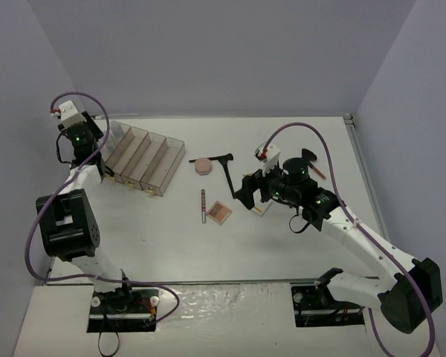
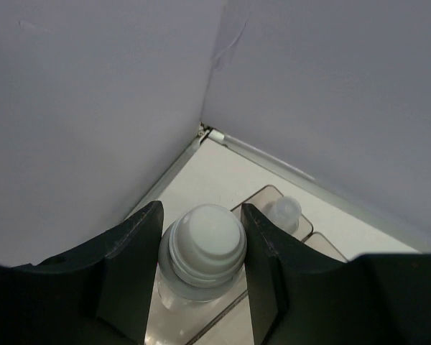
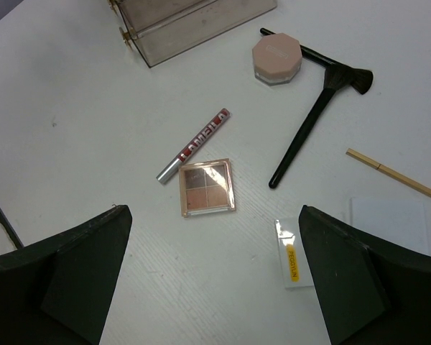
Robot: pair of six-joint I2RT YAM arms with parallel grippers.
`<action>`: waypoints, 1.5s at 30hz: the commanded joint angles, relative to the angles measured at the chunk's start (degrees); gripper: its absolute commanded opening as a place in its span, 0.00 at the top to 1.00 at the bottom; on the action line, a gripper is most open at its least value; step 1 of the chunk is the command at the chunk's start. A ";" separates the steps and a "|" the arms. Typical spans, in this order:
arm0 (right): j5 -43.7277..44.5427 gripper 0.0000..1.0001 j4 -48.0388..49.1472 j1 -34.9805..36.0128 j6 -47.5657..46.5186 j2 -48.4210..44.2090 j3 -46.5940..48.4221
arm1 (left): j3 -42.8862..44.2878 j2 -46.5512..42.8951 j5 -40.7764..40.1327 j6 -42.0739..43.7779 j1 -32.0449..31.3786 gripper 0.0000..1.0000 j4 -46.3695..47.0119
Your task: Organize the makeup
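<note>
Only my left wrist view shows the grip. My left gripper (image 2: 201, 215) pinches a clear bottle (image 2: 203, 251) with a white cap, one finger pressed to each side, over the end compartment of the organizer tray (image 2: 257, 195). A second white-capped bottle (image 2: 284, 210) stands in the tray at 2 o'clock of it. I cannot tell whether the held bottle rests on the tray floor. The top view places all this at 10 o'clock on the table (image 1: 171, 245). My right gripper (image 3: 214, 215) is spread wide, holding nothing, above the palette (image 3: 207, 188). In the right wrist view, and taken from the palette, the red tube (image 3: 194, 144) lies at 11 o'clock. The round compact (image 3: 276, 57) and black brush (image 3: 316, 122) lie at 1 o'clock, the pencil (image 3: 395, 172) at 3 o'clock and the yellow-labelled sachet (image 3: 294, 262) at 5 o'clock.
</note>
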 commanded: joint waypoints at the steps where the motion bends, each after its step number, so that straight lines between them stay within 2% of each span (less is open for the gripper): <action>1: -1.99 0.00 3.36 -0.04 0.31 1.32 -0.10 | 7.58 -0.51 0.97 -1.50 0.83 1.00 12.29; 14: -0.73 0.00 3.29 -0.15 0.01 1.73 -0.55 | 4.65 2.73 -0.43 -3.87 0.92 1.00 12.92; 34: -1.54 0.00 2.92 -0.15 0.24 2.30 -1.34 | 1.05 8.66 1.69 -5.11 1.60 0.99 15.55; 37: -1.74 0.00 2.85 -0.15 0.31 1.80 -1.48 | 0.55 7.93 2.06 -4.52 1.54 0.84 14.95; 40: -1.39 0.00 2.76 -0.15 0.39 1.33 -2.02 | 0.78 7.07 2.55 -3.59 1.54 0.53 13.06; 44: -1.56 0.00 2.39 -0.15 1.02 0.11 -2.02 | 1.19 4.57 2.30 -2.58 1.54 0.25 9.58; 45: -1.60 0.00 2.23 -0.15 1.10 -0.56 -1.98 | 1.62 3.54 2.34 -2.34 1.54 0.21 7.88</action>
